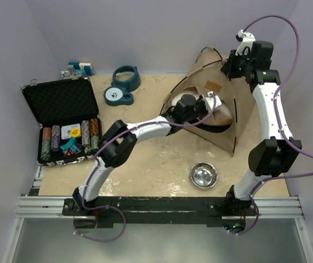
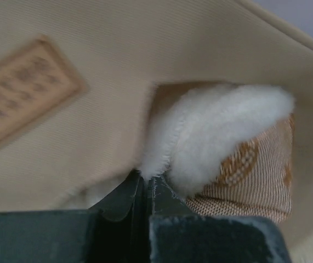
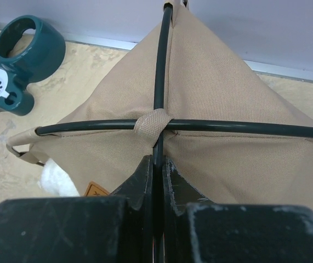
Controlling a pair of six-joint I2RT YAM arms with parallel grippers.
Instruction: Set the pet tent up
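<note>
The pet tent (image 1: 200,74) stands at the back right, tan fabric stretched over thin dark poles. My left gripper (image 1: 204,105) reaches into its entrance hole. In the left wrist view that gripper (image 2: 148,178) is shut on the white fleecy edge of the star-patterned pillow (image 2: 255,170), with the tent's outer front panel around it. My right gripper (image 1: 228,67) sits at the tent's top. Seen from the right wrist, it (image 3: 157,161) is shut on a dark pole (image 3: 159,66), just below the fabric loop (image 3: 153,123) where two poles cross.
An open black case (image 1: 57,101) holding poker chips lies at the left. A teal pet feeder (image 1: 124,82) stands at the back, also seen in the right wrist view (image 3: 19,55). A steel bowl (image 1: 203,175) sits in front of the tent. A small blue-and-white object (image 1: 79,68) is against the back wall.
</note>
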